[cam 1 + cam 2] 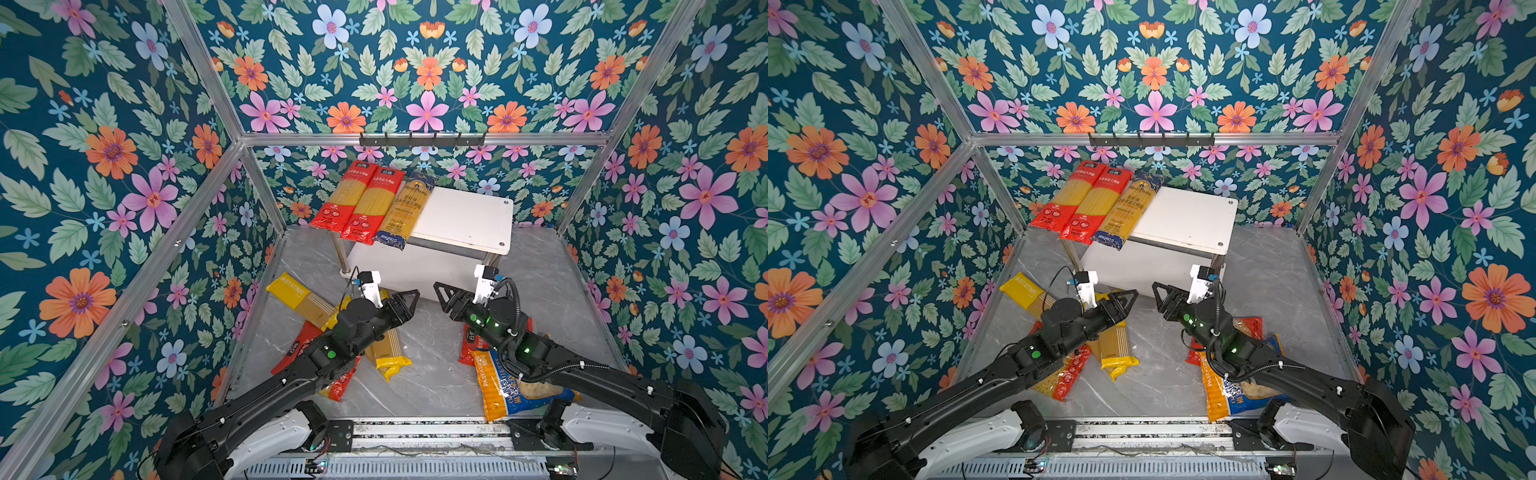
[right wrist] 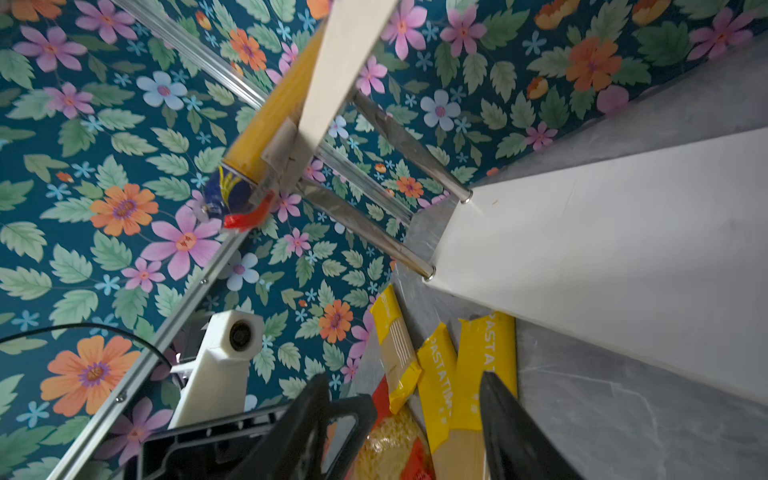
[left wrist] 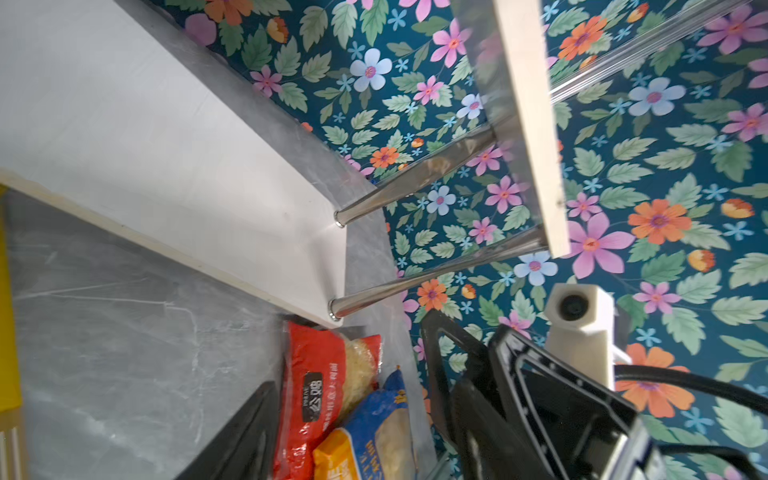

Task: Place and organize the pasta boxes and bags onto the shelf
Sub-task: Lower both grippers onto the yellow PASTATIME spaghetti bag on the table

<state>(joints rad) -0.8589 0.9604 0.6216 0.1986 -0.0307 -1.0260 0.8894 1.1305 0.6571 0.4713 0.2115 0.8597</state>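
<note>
Because the three spaghetti packs [image 1: 372,203] lie side by side on the left of the shelf [image 1: 469,216] top, grouped by kind, its right half and lower tier are free for the rest. My left gripper [image 1: 409,298] and right gripper [image 1: 441,293] hover facing each other before the shelf, both released and empty. The PASTATIME packs [image 1: 388,353], a red macaroni bag [image 1: 469,345] and the shells bag [image 1: 507,395] lie on the table [image 1: 436,374], which I judge come next

Overhead stereo pair; wrists facing shelf [image 3: 166,158]
</note>
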